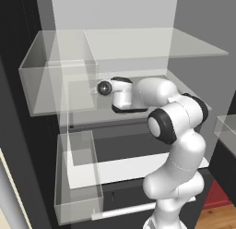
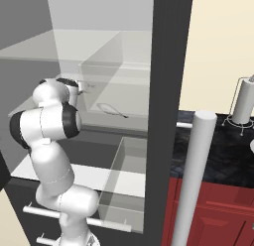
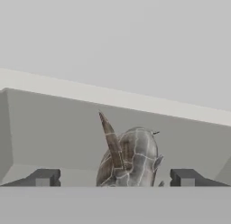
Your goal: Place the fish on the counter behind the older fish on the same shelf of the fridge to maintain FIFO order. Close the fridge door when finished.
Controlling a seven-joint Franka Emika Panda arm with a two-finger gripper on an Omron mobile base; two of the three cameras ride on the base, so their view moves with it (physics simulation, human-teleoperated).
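I am holding the gripper (image 3: 115, 178) wide open around the fish (image 3: 130, 157) deep on the fridge shelf (image 1: 138, 116), so I am planning a straight, slow retreat without brushing it.

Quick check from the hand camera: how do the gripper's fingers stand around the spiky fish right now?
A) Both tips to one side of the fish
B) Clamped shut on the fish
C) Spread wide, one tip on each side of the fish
C: in the hand view the gripper is open, its two dark tips far apart, with the fish between them and clear of both.
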